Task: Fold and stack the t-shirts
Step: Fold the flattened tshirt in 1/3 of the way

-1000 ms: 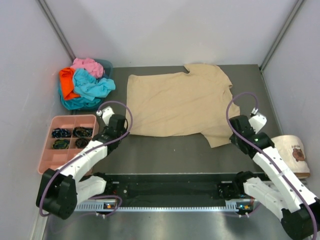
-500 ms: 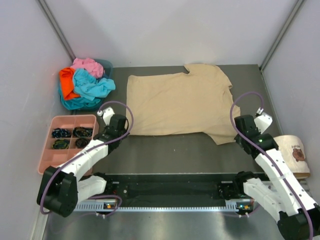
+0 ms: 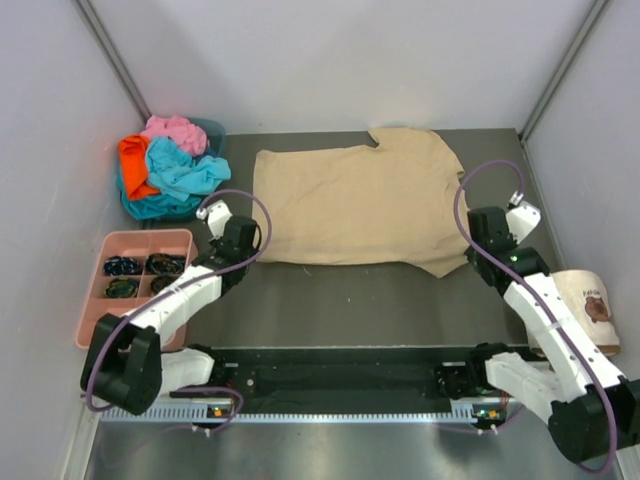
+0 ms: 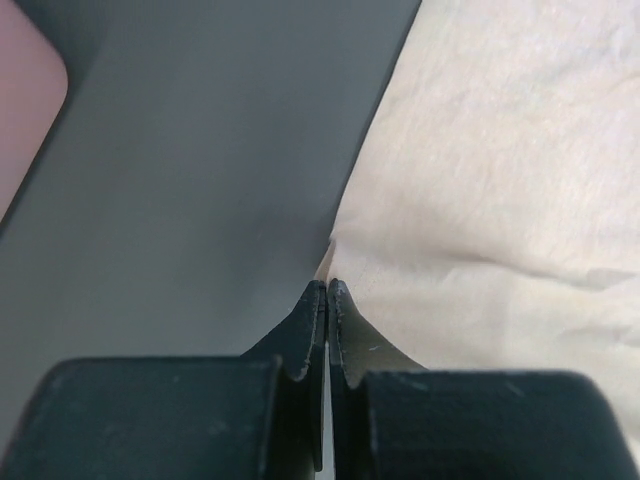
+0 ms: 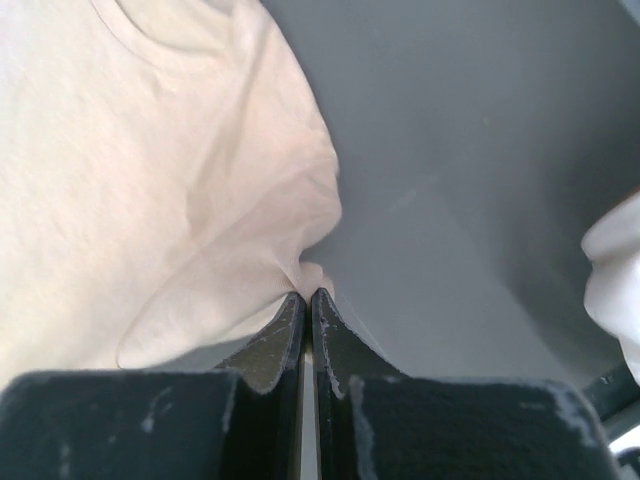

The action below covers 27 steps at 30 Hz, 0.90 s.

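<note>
The tan t-shirt (image 3: 360,205) lies spread flat across the middle of the table. My left gripper (image 3: 254,248) is shut on its near left corner; in the left wrist view the jaws (image 4: 327,286) meet on the edge of the tan cloth (image 4: 500,180). My right gripper (image 3: 467,255) is shut on the near right part of the shirt. In the right wrist view a bunched fold of the tan cloth (image 5: 180,200) is pinched at the tips (image 5: 307,293). The turquoise (image 3: 185,172), orange (image 3: 132,165) and pink (image 3: 172,132) t-shirts lie crumpled in a heap at the back left.
A pink compartment tray (image 3: 135,240) with dark small items sits at the left, close to my left arm; its corner (image 4: 25,110) shows in the left wrist view. A cream cap (image 3: 585,305) lies at the right edge beside my right arm. Walls enclose the table.
Both grippers moved away from the arm bases with the shirt's near corners in them. The drooping near right flap was drawn back and to the right, so the near edge lies straighter.
</note>
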Each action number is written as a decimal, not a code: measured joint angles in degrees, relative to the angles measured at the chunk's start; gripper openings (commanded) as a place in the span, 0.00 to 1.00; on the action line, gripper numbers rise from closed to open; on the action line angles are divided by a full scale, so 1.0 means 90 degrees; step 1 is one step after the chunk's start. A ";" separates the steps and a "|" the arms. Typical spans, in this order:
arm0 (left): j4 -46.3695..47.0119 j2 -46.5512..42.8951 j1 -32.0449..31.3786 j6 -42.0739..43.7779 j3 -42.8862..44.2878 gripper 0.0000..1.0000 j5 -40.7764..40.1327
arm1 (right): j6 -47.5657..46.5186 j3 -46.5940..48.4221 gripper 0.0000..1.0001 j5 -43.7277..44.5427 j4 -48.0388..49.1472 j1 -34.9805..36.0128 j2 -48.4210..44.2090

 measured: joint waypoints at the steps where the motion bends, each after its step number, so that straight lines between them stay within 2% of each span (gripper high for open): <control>1: 0.0070 0.0114 0.0002 0.0007 0.0053 0.00 -0.0019 | -0.0051 0.0095 0.00 0.0005 0.0117 -0.0044 0.0112; 10: 0.0648 0.1226 0.0010 0.0138 0.0685 0.00 -0.0177 | -0.0444 0.0884 0.00 -0.0158 0.1207 -0.0515 0.1413; 27: 0.1025 0.1848 0.0250 0.0427 0.1248 0.00 -0.0461 | -0.0835 0.2004 0.00 -0.0503 0.1865 -0.0967 0.3045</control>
